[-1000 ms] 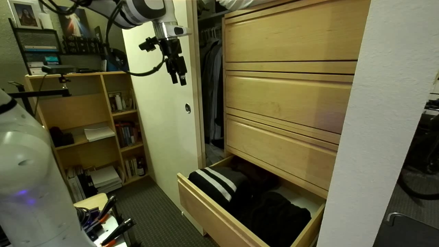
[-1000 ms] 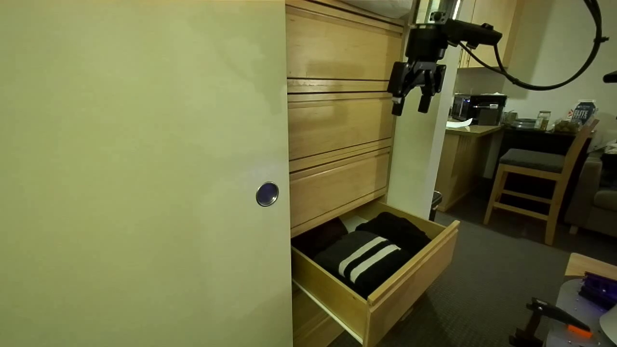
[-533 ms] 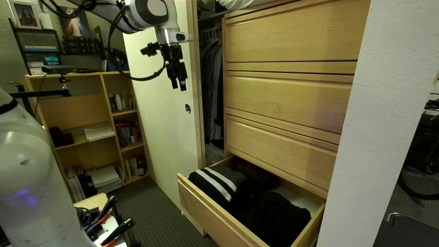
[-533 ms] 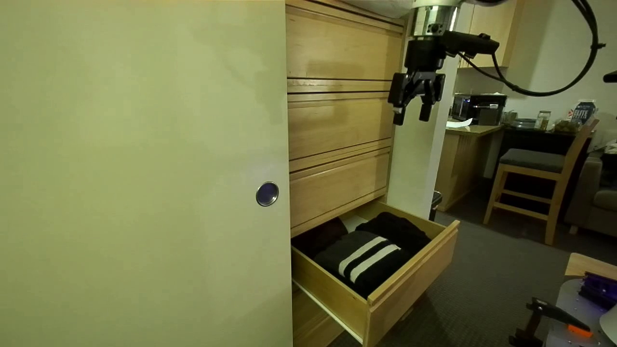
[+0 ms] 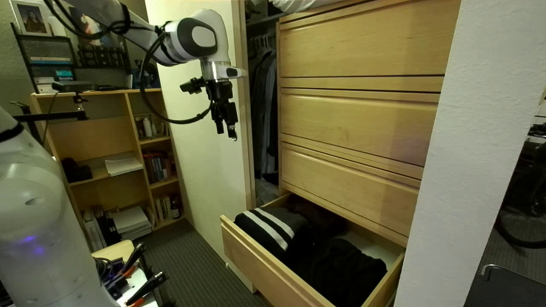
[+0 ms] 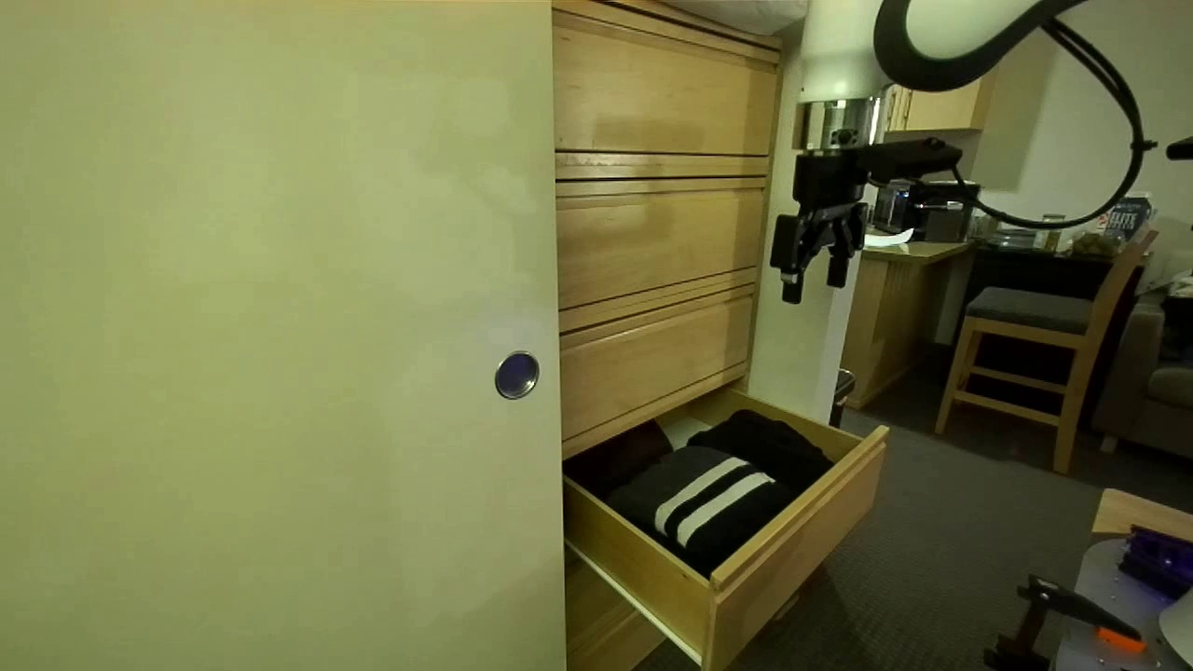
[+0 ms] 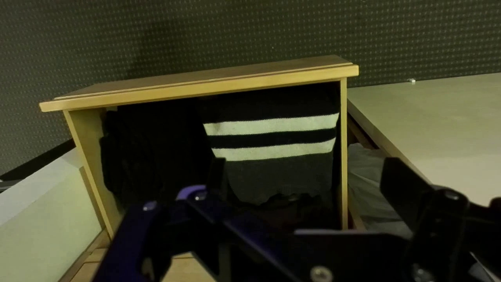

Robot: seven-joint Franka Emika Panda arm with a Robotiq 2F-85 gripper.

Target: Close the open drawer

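Note:
The drawer (image 5: 256,266) is pulled out at the bottom of the pale-wood chest, its plain front panel well forward of the chest. It also shows in an exterior view (image 6: 802,550) and in the wrist view (image 7: 203,87). Dark folded clothes, one piece with white stripes (image 6: 708,503), lie inside it. My gripper (image 5: 226,133) hangs pointing down, well above the drawer and apart from it; it also shows in an exterior view (image 6: 814,287). In the wrist view its fingers (image 7: 305,168) are spread wide with nothing held, and they hide the rear of the drawer.
Three closed drawer fronts (image 5: 354,123) stand above the open one. A cream sliding door (image 6: 280,326) stands beside the chest, close to the gripper. A white wall (image 5: 465,149) bounds the chest's other side. A table with clamps (image 5: 140,281) stands near the arm's base.
My gripper has moved down in both exterior views and slightly to the right in them. The fingers stay apart. The drawer and clothes have not moved.

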